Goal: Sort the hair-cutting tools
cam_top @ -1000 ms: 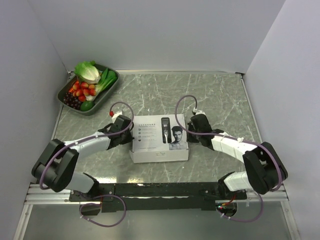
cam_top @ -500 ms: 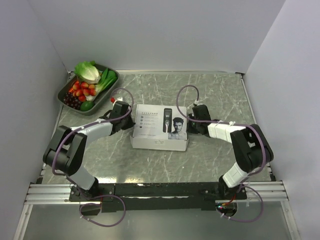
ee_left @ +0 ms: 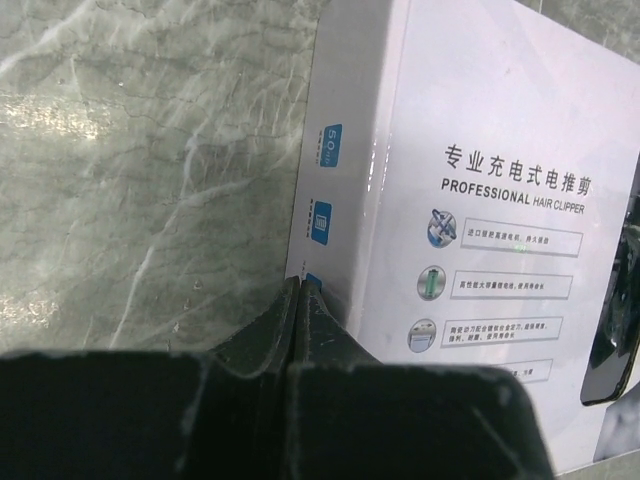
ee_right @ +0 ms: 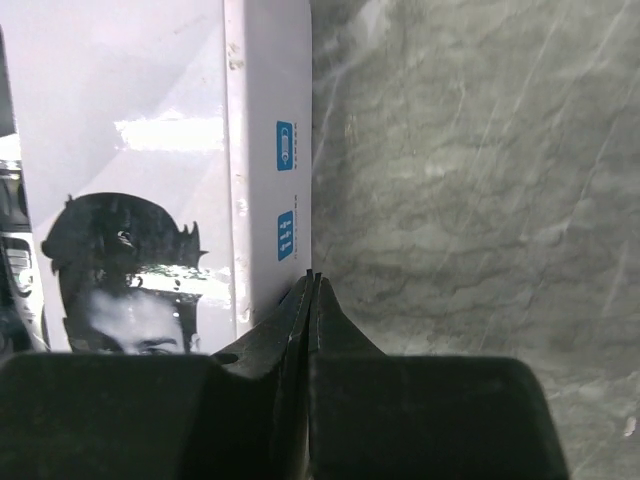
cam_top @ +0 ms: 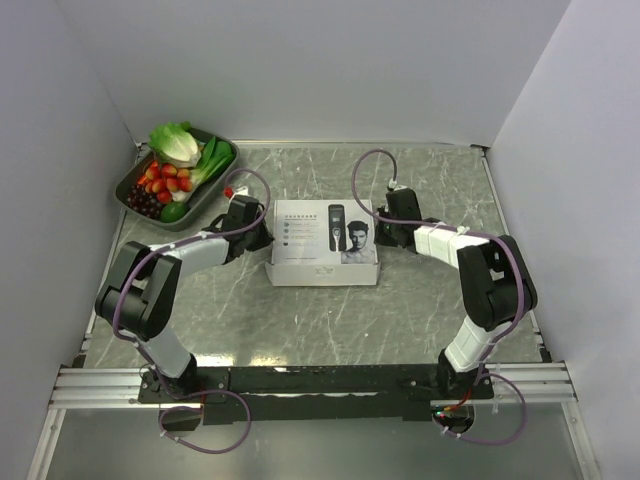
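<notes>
The hair-cutting tools are out of view; only a printed picture of a clipper shows on the lid of the white cardboard box lying flat mid-table. My left gripper is shut, and its tips touch the box's left side wall. On the other side my right gripper is also shut, with its tips against the box's right side wall. Neither gripper holds anything; the box sits squeezed between the two closed fingertip pairs.
A dark tray of lettuce, strawberries, grapes and other produce stands at the back left corner. Grey marble tabletop surrounds the box. Pale walls close in the left, back and right sides.
Both arms have stretched away from their bases, and the box between them has slid farther up the table. Both grippers stayed shut.
</notes>
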You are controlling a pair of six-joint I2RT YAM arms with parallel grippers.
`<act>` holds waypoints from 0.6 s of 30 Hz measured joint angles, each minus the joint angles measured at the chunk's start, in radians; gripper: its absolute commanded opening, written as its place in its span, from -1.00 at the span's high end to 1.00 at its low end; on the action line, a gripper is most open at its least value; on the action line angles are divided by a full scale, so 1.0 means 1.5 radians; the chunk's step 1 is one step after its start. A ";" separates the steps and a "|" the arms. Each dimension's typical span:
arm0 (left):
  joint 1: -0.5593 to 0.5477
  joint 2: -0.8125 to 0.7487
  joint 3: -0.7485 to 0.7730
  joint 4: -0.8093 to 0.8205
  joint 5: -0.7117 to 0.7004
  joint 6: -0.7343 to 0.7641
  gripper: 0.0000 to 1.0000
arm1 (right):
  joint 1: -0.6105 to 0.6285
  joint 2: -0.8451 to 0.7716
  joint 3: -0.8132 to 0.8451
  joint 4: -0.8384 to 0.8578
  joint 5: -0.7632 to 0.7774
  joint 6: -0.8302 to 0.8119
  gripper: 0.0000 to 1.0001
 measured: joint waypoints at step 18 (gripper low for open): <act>-0.029 -0.147 -0.033 -0.122 -0.048 -0.030 0.78 | 0.020 -0.139 -0.035 -0.042 0.105 0.046 0.99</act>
